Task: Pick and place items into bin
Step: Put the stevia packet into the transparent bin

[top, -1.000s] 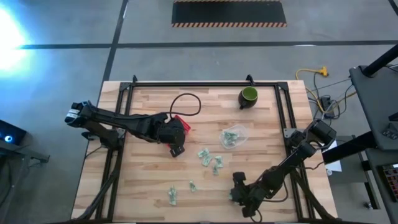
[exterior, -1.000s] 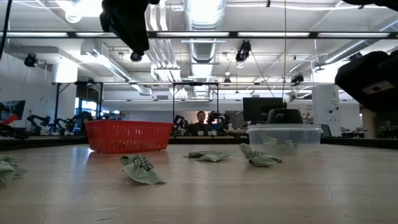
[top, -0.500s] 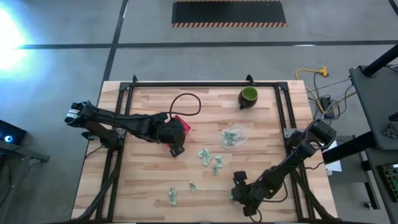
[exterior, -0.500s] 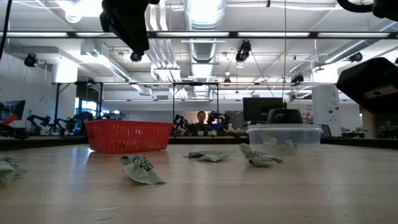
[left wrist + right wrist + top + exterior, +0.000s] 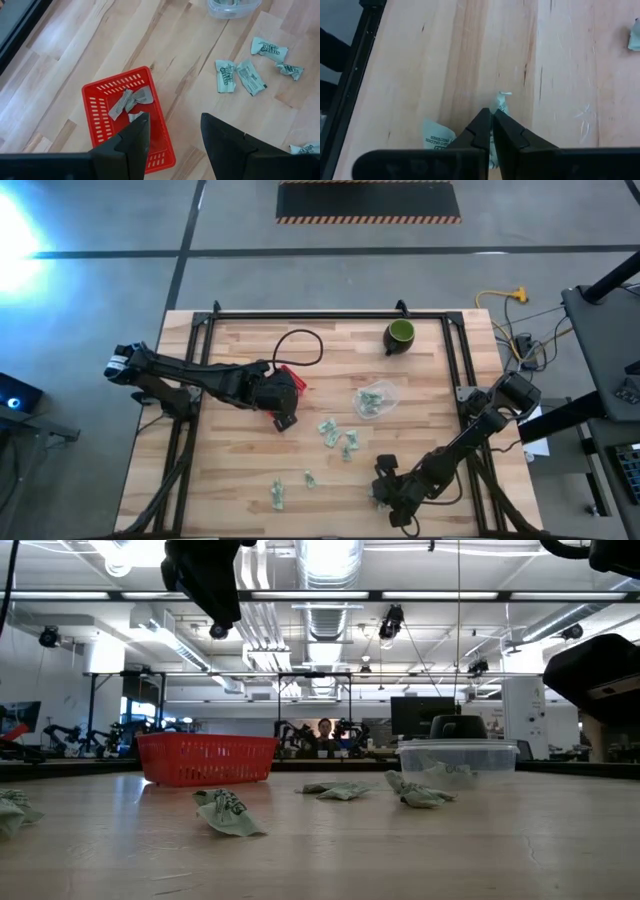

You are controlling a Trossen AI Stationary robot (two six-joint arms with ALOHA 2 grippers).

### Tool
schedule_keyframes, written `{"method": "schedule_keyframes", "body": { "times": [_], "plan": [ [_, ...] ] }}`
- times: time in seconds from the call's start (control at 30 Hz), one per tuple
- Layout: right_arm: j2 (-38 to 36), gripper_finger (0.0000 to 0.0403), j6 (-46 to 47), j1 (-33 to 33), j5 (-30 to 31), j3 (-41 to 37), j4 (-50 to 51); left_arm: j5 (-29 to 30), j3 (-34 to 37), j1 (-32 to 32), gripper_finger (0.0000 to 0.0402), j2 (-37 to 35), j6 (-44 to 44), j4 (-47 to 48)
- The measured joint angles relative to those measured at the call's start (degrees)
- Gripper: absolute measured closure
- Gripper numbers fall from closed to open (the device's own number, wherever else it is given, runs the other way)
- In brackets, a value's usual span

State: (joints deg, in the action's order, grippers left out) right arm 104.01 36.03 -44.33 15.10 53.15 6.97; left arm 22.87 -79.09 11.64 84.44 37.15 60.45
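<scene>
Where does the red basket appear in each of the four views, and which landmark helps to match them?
High view: the red basket is left of centre, mostly hidden under the left gripper.
Low view: it stands at the left on the far part of the table.
Left wrist view: lower left of centre, with wrapped pieces inside.
Right wrist view: not in it.
Shared landmark: the clear plastic container, to the basket's right in the high and low views.

One camera looks straight down on the whole table (image 5: 240, 470), one sits low looking across it, and one rides close on each arm; three of them see the red basket (image 5: 127, 117).
</scene>
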Motion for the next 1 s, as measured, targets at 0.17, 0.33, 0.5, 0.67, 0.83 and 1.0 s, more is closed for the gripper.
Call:
{"method": "schedule_keyframes", "body": {
  "times": [0.17, 0.33, 0.5, 0.67, 0.83, 1.0],
  "plan": [
    [-1.81, 0.0394, 0.0, 0.4, 2.47, 0.0, 0.46, 0.02, 0.0, 0.0, 0.0242, 0.0, 0.0, 0.0],
    [-5.09, 0.0394, 0.0, 1.62, 5.47, 0.0, 3.81, 0.02, 0.0, 0.0, 0.0242, 0.0, 0.0, -0.07],
    [-9.51, 0.0394, -0.2, 3.14, 8.84, 0.0, 8.97, 0.0, 0.0, 0.04, 0.0242, 0.0, 0.0, -0.23],
    [-14.44, 0.0394, -0.24, 5.22, 12.33, 0.0, 15.62, -0.01, 0.0, 0.11, 0.0242, 0.0, 0.0, -0.7],
    [-18.98, 0.0394, -0.5, 8.17, 15.46, 0.0, 23.11, 0.0, 0.0, 0.15, 0.0242, -0.02, 0.0, -2.08],
    [-21.18, 0.0394, -0.9, 13.19, 18.19, 0.0, 30.33, -0.02, 0.0, 0.15, 0.0242, -0.02, -0.03, -3.32]
  ]
}}
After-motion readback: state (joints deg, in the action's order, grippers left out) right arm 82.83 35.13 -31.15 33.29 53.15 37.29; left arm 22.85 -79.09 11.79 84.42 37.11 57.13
